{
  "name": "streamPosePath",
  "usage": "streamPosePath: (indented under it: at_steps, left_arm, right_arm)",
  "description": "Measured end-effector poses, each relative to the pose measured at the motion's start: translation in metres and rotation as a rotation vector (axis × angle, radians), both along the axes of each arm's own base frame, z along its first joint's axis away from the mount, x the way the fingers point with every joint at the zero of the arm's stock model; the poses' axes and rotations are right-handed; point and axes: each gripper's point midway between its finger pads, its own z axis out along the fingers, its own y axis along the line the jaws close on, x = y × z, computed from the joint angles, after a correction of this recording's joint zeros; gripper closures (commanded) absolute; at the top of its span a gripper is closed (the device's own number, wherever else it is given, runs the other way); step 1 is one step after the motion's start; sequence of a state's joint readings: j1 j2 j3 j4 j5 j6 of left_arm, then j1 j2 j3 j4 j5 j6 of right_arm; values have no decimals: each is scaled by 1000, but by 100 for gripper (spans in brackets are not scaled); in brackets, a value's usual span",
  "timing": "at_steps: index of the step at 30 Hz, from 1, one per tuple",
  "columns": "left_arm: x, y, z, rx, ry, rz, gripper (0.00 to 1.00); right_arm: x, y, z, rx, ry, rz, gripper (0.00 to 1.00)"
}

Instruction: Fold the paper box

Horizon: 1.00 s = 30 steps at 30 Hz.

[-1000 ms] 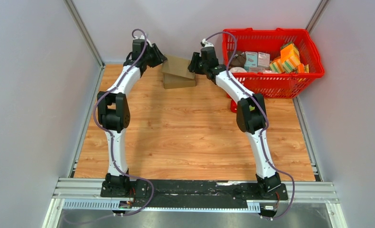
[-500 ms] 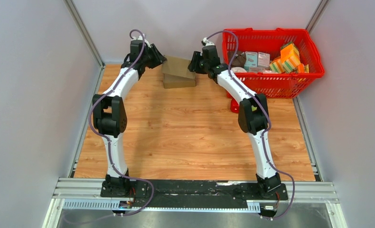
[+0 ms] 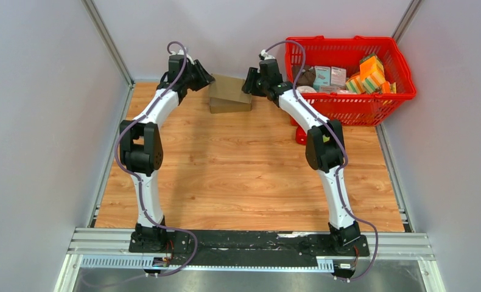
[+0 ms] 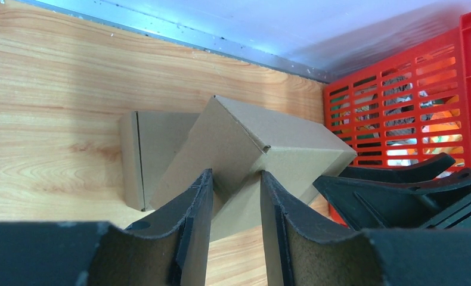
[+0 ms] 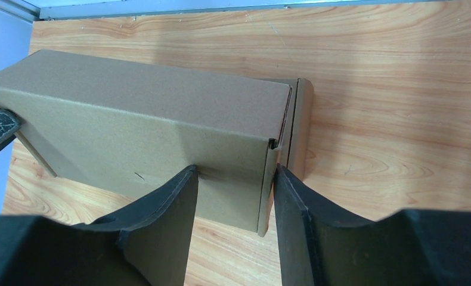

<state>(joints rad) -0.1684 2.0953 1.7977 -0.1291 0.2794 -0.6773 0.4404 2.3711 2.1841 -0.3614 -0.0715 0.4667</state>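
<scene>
**Operator:** Overhead view: report position and progress.

**Arm:** The paper box (image 3: 231, 88) was at the far edge of the table (image 3: 244, 176), raised and tilted between my two grippers. My left gripper (image 3: 206, 79) held its left end and my right gripper (image 3: 248, 82) its right end. The body looked fully formed and closed on the sides I could see. I judged the folding to be nearly done, with only final tucking and setting down left.

**Operator:** Left wrist view: finger state?

**Arm:** My left fingers (image 4: 197, 202) were clamped on a lower corner of the box, one on each face. A top flap seam appeared tucked. I could not tell whether the hidden end was closed.

**Operator:** Right wrist view?

**Arm:** My right fingers (image 5: 179, 196) pinched the near side of the box at its end. One pad was on the long face and the other at the end edge, where a small tab stood slightly proud.

**Operator:** Obstructions?

**Arm:** Another cardboard box (image 3: 229, 107) lay on the table directly below the box. A red basket (image 3: 402, 67) of packaged goods stood just beside my right arm, limiting travel that way.
</scene>
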Motion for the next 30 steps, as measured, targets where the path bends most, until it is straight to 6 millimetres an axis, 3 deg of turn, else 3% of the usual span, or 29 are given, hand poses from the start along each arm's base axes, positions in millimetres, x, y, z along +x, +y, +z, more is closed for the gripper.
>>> streamPosePath:
  at_steps: [12, 23, 30]
  left_arm:
    - [-2, -6, -2, -15, 10, -7, 60]
    - [-14, -16, -19, -14, 59, -35, 60]
    - [-17, -15, -23, -9, 84, -36, 60]
  right_arm:
    - [4, -8, 1, 0, -2, -14, 47]
    - [10, -18, 4, 1, -10, -35, 47]
    - [18, -16, 29, 24, -66, -43, 47]
